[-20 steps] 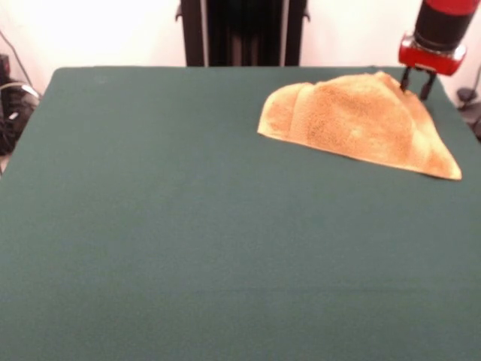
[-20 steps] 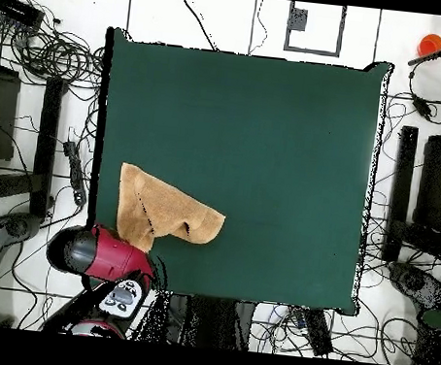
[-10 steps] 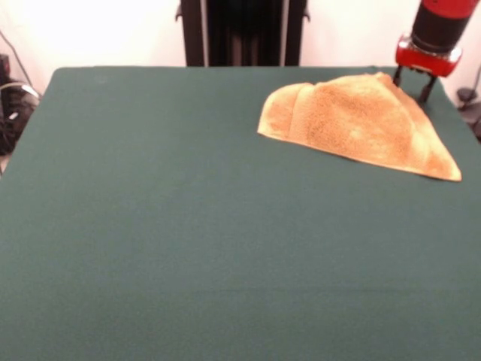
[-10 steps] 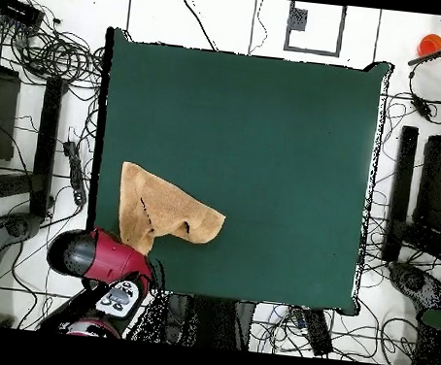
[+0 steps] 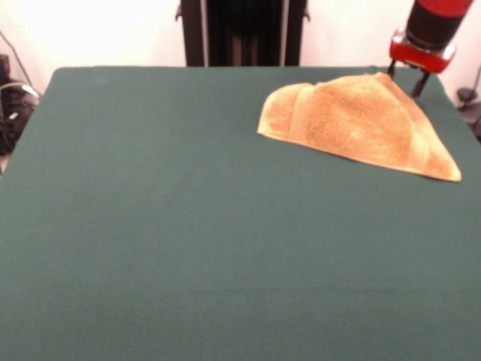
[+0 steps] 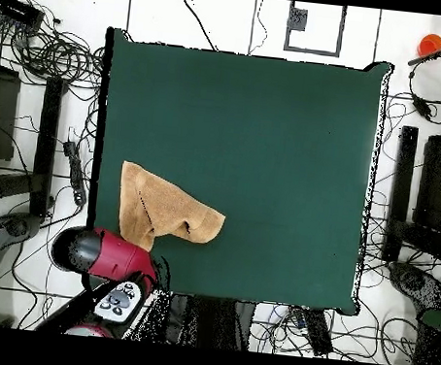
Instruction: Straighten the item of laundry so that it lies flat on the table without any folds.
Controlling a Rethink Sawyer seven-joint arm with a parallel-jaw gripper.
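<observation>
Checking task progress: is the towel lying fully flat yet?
No. The towel is folded over on itself into a rough triangle on the table.

The floor (image 6: 222, 20) around the work area is pale, marked by thin dark seam lines. Loose black cables (image 6: 53, 51) lie coiled and strewn along both sides. Dark rectangular equipment frames (image 6: 413, 196) stand at either side. A small orange round object (image 6: 430, 44) sits at one corner. The rear wall (image 5: 105, 30) is bright white.
</observation>
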